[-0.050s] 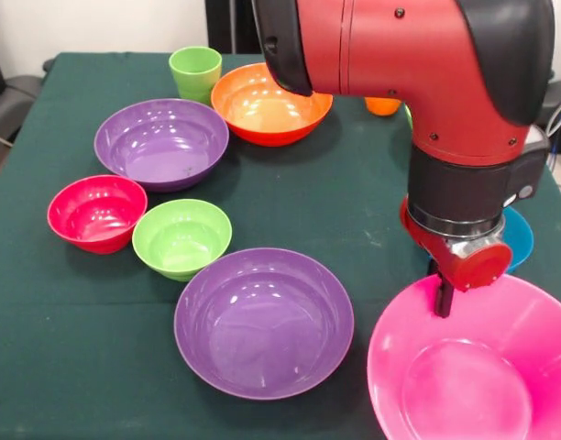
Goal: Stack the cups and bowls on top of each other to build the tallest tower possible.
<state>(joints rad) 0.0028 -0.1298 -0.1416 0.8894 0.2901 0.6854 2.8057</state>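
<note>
Across the counter (70,367) lies a dark green cloth, smooth and unmarked, reaching a pale wall at twelve o'clock, where dark furniture stands against it. No label or writing can be read on anything.

At five o'clock sits the huge pink bowl (482,385), cut by the picture's edge. The red and black arm (418,64) comes down over it, and the hand (443,295) shows only as one dark finger touching or just above the pink rim; whether it is spread or pressed together cannot be told. A blue bowl (522,236) peeks out behind the arm at three o'clock.

At six o'clock, just beside the pink bowl, rests a purple bowl (264,321), empty. A small lime green bowl (181,238) lies at its ten o'clock, touching a red bowl (97,213) at nine o'clock. A second purple bowl (161,143) sits at ten o'clock, and a large orange bowl (269,103) at twelve, close beside it. A light green cup (195,73) stands upright at eleven, just beside the orange bowl. An orange cup (383,105) shows partly under the arm at one o'clock. No bowl is nested in another.
</note>
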